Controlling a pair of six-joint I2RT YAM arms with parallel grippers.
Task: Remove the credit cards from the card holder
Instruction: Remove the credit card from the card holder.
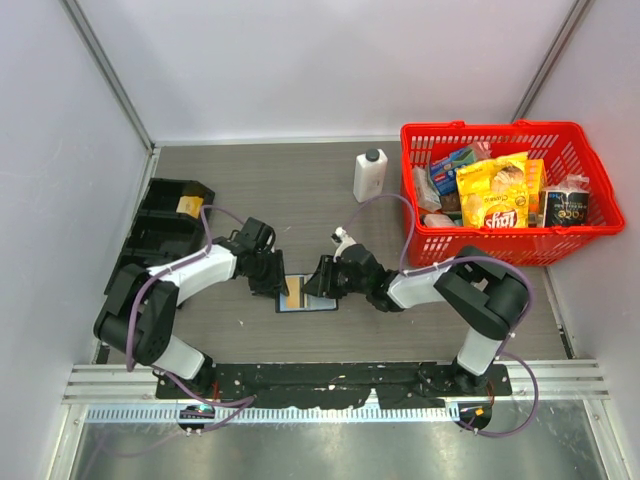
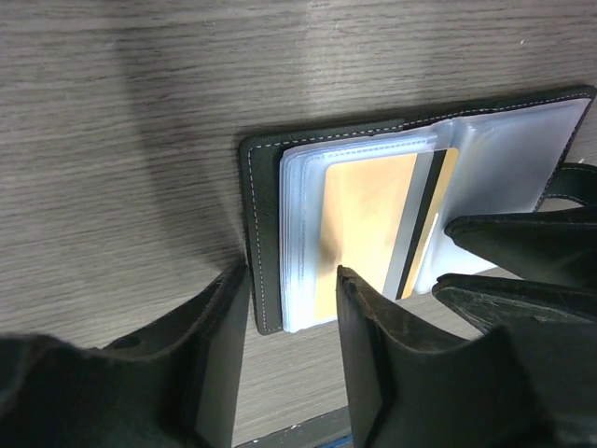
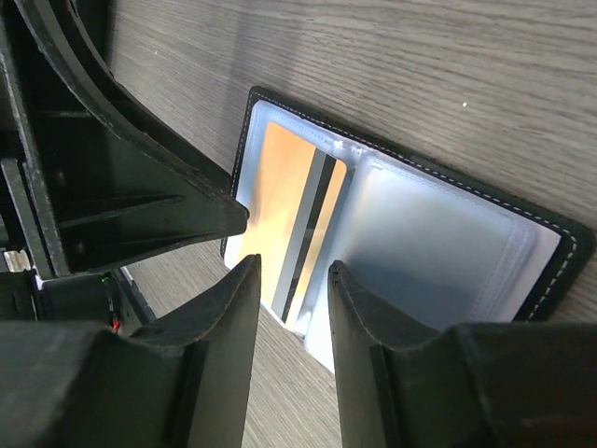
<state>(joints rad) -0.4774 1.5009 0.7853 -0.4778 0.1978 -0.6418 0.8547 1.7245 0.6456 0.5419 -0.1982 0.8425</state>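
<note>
Left gripper [image 2: 289,275], jaws apart, straddles the open card holder's [image 2: 266,187] left edge beside the orange credit card [image 2: 368,215]; right gripper [image 3: 291,266], jaws also apart, hovers over the card holder's middle.

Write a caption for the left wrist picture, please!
Left end effector straddles the edge of the open black card holder, an orange credit card showing through its clear sleeve.

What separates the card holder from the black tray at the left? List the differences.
The card holder is small and lies opened flat; the black tray, off to the left, is far larger. The card holder shows clear sleeves and a yellowish-orange card; the black tray has open compartments, one holding a small yellow item. Both are black.
</note>
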